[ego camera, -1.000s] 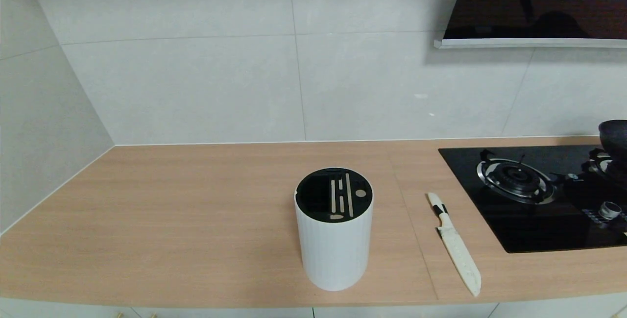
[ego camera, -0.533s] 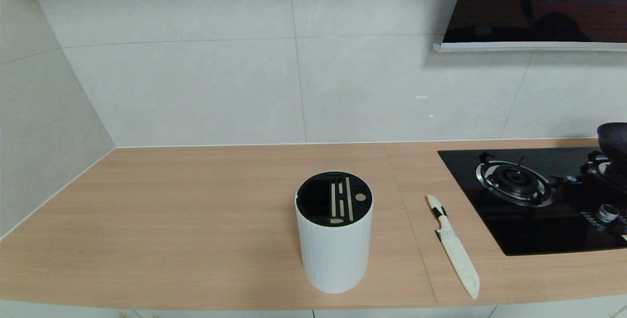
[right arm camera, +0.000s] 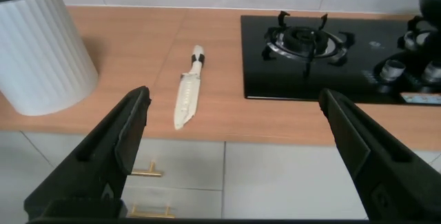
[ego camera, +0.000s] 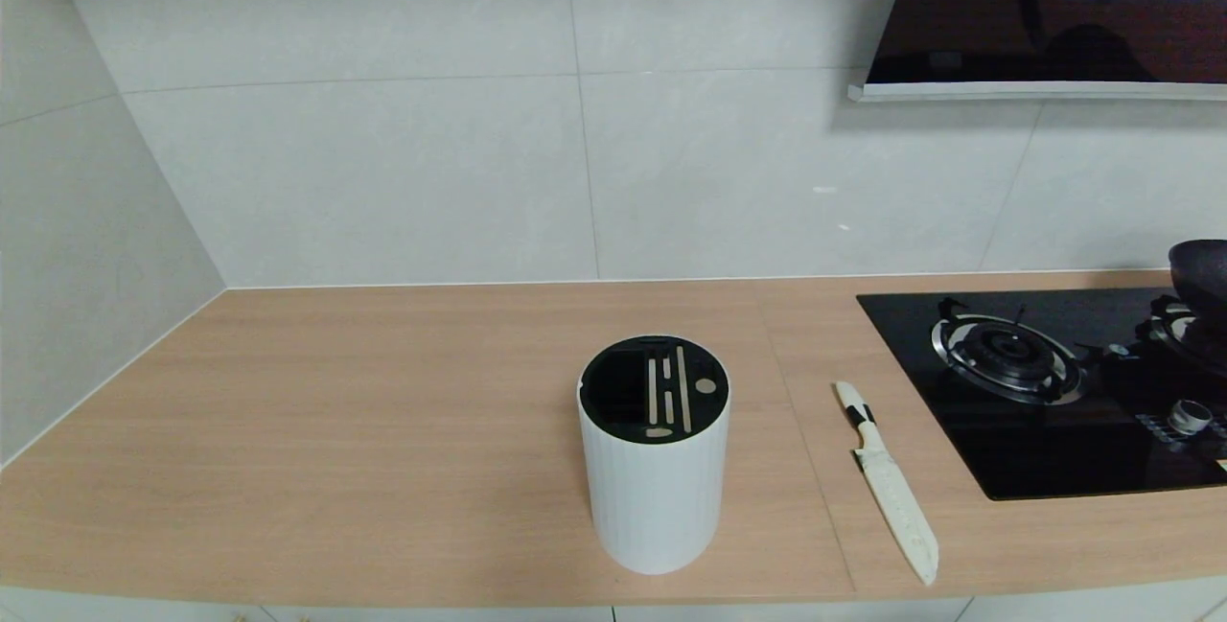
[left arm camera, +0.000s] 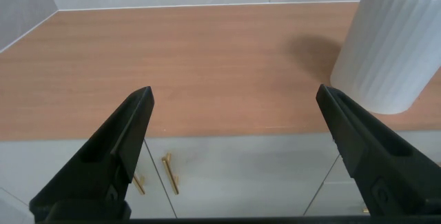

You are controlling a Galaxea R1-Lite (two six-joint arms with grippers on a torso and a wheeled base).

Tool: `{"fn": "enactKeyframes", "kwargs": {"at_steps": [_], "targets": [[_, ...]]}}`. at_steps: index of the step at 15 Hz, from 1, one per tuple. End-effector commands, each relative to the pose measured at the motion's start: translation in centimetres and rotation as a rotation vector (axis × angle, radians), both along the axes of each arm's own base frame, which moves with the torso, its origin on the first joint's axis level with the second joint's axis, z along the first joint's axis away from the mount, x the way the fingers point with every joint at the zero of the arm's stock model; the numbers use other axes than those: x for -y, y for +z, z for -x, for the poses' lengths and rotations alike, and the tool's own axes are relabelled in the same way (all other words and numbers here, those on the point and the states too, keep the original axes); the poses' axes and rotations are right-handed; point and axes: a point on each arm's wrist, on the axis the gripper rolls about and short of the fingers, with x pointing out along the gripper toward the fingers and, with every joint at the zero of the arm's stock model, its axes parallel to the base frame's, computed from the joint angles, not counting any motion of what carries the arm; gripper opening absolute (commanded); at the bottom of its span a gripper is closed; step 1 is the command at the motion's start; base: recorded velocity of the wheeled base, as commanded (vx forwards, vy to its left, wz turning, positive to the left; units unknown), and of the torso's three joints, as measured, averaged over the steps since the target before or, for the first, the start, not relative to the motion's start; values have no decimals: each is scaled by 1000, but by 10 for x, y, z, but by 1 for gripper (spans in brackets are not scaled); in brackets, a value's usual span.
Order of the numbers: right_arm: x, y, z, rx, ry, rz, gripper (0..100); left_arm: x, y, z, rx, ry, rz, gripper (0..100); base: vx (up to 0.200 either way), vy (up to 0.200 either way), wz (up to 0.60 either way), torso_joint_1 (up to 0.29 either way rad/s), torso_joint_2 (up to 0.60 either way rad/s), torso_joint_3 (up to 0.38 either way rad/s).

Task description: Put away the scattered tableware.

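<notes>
A cream knife (ego camera: pixel 887 480) with a black band on its handle lies flat on the wooden counter (ego camera: pixel 383 430), blade toward the front edge, between the holder and the hob; it also shows as the knife (right arm camera: pixel 188 88). A white ribbed cylindrical knife holder (ego camera: pixel 654 469) with a black slotted top stands upright left of it, also seen as the holder (left arm camera: pixel 389 45) and the holder (right arm camera: pixel 41 45). My left gripper (left arm camera: pixel 234 148) is open, held off the counter's front edge before the cabinet. My right gripper (right arm camera: pixel 234 148) is open, off the front edge, short of the knife.
A black gas hob (ego camera: pixel 1045 382) with burners fills the counter's right end; a dark pan (ego camera: pixel 1200 272) sits on its far burner. A range hood (ego camera: pixel 1045 18) hangs above. Tiled walls close the back and left. Cabinet handles (left arm camera: pixel 169 176) sit under the counter.
The whole head view shifted slightly between one second ago and half a second ago, so the camera moved. The knife and the holder have stayed where they were.
</notes>
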Motion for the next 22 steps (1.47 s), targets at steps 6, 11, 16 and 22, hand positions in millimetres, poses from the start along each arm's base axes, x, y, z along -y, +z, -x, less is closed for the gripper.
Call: {"fn": "enactKeyframes", "kwargs": {"at_steps": [6,11,16,22], "targets": [[-4,77,-38,-244,161,-29,100,0,0,0,0,0,0,100,0,0,0,0,0,0],[-24,82,-130,-566,278,6,100,0,0,0,-1,0,0,100,0,0,0,0,0,0],[-57,42,-226,-629,269,59,100,0,0,0,0,0,0,100,0,0,0,0,0,0],[-73,-16,-277,-721,200,100,100,0,0,0,0,0,0,100,0,0,0,0,0,0]]}}
